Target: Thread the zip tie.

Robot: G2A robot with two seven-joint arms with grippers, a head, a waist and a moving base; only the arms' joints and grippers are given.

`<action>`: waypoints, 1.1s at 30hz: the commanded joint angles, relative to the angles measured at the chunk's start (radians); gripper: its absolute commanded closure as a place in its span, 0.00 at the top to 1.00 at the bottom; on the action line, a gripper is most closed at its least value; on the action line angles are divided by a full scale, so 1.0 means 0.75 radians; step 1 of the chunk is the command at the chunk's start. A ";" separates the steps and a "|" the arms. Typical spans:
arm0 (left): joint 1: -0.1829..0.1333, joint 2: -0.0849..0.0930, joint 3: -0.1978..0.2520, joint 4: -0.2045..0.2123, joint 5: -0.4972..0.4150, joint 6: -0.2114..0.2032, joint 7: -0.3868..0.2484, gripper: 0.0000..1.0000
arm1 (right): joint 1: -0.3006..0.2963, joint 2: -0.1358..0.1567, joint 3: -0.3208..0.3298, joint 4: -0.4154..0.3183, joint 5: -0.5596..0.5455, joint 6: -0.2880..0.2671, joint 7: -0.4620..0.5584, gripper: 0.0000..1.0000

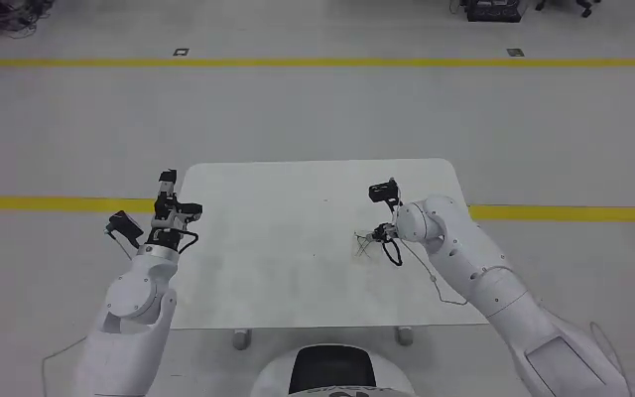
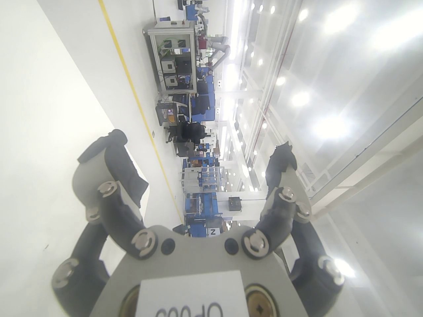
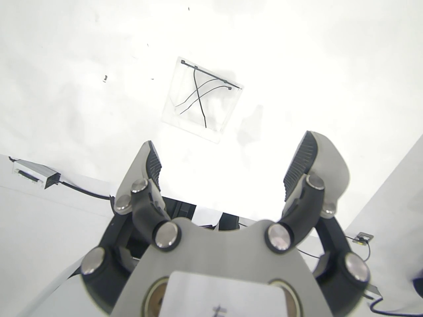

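White table [image 1: 298, 288]; clear square tray [image 3: 172, 113] on it; 2 yellow floor lines [image 1: 298, 63].

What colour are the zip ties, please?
The zip ties are black. The right wrist view shows them best.

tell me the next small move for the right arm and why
Probably lower the right gripper toward the zip ties and close on one. It is open and empty, and the ties lie loose and crossed in the clear tray ahead of it, none looped yet.
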State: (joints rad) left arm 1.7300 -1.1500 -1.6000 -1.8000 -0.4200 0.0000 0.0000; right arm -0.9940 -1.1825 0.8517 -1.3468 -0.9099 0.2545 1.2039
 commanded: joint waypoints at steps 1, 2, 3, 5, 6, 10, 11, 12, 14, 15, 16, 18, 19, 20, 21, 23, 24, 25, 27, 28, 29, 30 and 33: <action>0.000 0.000 0.000 0.000 0.000 0.000 0.000 1.00 | 0.000 0.000 0.000 0.000 0.000 0.000 0.000 1.00; 0.000 0.000 0.000 0.000 0.000 0.000 0.000 1.00 | -0.007 -0.002 -0.016 0.004 -0.012 -0.016 -0.001 1.00; 0.000 0.000 0.000 0.000 0.000 0.000 0.000 1.00 | -0.009 -0.008 -0.049 0.019 -0.034 -0.038 -0.017 1.00; 0.000 0.000 0.000 0.000 0.000 0.000 0.000 1.00 | 0.013 -0.026 -0.083 0.063 -0.026 -0.040 -0.031 1.00; 0.000 0.000 0.000 0.000 0.000 0.000 0.000 1.00 | 0.025 -0.033 -0.094 0.081 -0.019 -0.043 -0.030 1.00; 0.000 0.000 0.000 0.000 0.000 0.000 0.000 1.00 | 0.065 -0.057 -0.129 0.151 0.019 -0.073 -0.006 1.00; 0.000 0.000 0.000 0.000 0.000 0.000 0.000 1.00 | 0.065 -0.057 -0.129 0.151 0.019 -0.073 -0.006 1.00; 0.000 0.000 0.000 0.000 0.000 0.000 0.000 1.00 | 0.065 -0.057 -0.129 0.151 0.019 -0.073 -0.006 1.00; 0.000 0.000 0.000 0.000 0.000 0.000 0.000 1.00 | 0.065 -0.057 -0.129 0.151 0.019 -0.073 -0.006 1.00; 0.000 0.000 0.000 0.000 0.000 0.000 0.000 1.00 | 0.065 -0.057 -0.129 0.151 0.019 -0.073 -0.006 1.00; 0.000 0.000 0.000 0.000 0.000 0.000 0.000 1.00 | 0.065 -0.057 -0.129 0.151 0.019 -0.073 -0.006 1.00; 0.000 0.000 0.000 0.000 0.000 0.000 0.000 1.00 | 0.065 -0.057 -0.129 0.151 0.019 -0.073 -0.006 1.00; 0.000 0.000 0.000 0.000 0.000 0.000 0.000 1.00 | 0.065 -0.057 -0.129 0.151 0.019 -0.073 -0.006 1.00; 0.000 0.000 0.000 0.000 0.000 0.000 0.000 1.00 | 0.063 -0.057 -0.129 0.154 0.012 -0.066 -0.015 1.00; 0.000 0.000 0.000 0.000 0.000 0.000 0.000 1.00 | 0.053 -0.060 -0.135 0.152 -0.002 -0.044 -0.041 1.00; 0.000 0.000 0.000 0.000 0.000 0.000 0.000 1.00 | 0.052 -0.067 -0.144 0.145 -0.015 -0.002 -0.041 1.00; 0.000 0.000 0.000 0.000 0.000 0.000 0.000 1.00 | 0.054 -0.072 -0.150 0.144 -0.015 0.023 -0.036 1.00; 0.000 0.000 0.000 0.000 0.000 0.000 0.000 1.00 | 0.062 -0.082 -0.155 0.158 -0.007 0.087 -0.015 1.00; 0.000 0.000 0.000 0.000 0.000 0.000 0.000 1.00 | 0.079 -0.099 -0.165 0.179 -0.011 0.114 -0.010 1.00; 0.000 0.000 0.000 0.000 0.000 0.000 0.000 1.00 | 0.087 -0.111 -0.162 0.202 -0.004 0.114 -0.015 1.00; 0.000 0.000 0.000 0.000 0.000 0.000 0.000 1.00 | 0.092 -0.120 -0.156 0.220 0.000 0.114 -0.019 1.00; 0.000 0.000 0.000 0.000 0.000 0.000 0.000 1.00 | 0.097 -0.130 -0.147 0.243 0.004 0.114 -0.021 1.00; 0.000 0.000 0.000 0.000 0.000 0.000 0.000 1.00 | 0.107 -0.168 -0.106 0.315 0.013 0.114 -0.037 1.00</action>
State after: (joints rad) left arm 1.7300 -1.1500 -1.6000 -1.8000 -0.4200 0.0000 0.0000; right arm -0.9146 -1.2999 0.7632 -1.1260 -0.9012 0.3396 1.1801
